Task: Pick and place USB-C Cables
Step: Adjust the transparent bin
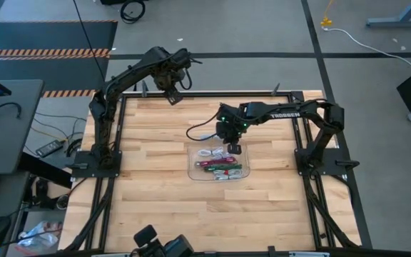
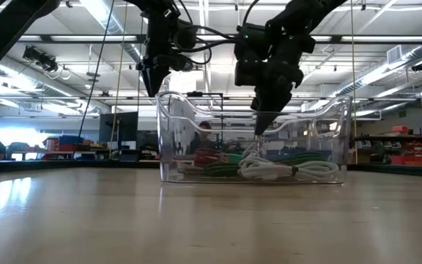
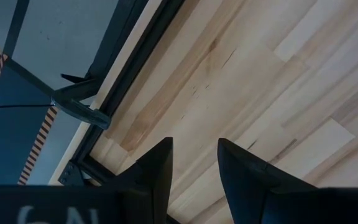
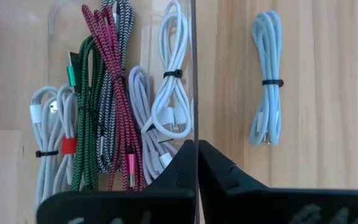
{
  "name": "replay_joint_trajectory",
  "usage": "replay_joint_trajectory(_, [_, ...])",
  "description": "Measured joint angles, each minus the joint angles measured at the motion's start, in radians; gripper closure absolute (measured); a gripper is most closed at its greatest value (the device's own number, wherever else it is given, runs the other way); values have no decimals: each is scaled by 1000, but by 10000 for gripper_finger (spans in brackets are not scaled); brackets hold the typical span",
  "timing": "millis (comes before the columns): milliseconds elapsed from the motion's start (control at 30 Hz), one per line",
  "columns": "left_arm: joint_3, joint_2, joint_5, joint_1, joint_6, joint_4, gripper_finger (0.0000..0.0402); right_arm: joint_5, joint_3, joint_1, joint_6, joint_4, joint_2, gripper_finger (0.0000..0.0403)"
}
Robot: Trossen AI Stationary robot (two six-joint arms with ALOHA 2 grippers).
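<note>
Wooden table (image 1: 155,207): "TROSSEN" on right arm; right fingers (image 4: 222,168) pressed together over tray (image 1: 191,171) of cables (image 4: 114,93); left fingers (image 3: 160,168) spread.

Both arms are showing dark, near-black links on black base frames. The right arm (image 1: 284,113) is wearing white "TROSSEN" lettering along its forearm and glowing green lights near its wrist, centre of the high view. The left arm (image 1: 130,75), upper left, is trailing thin black cables.
</note>
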Motion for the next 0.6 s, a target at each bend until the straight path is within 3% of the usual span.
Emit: replay_joint_trajectory(600, [0,0,0,0,7,1,269,-33,-28,155,119,21,0,402])
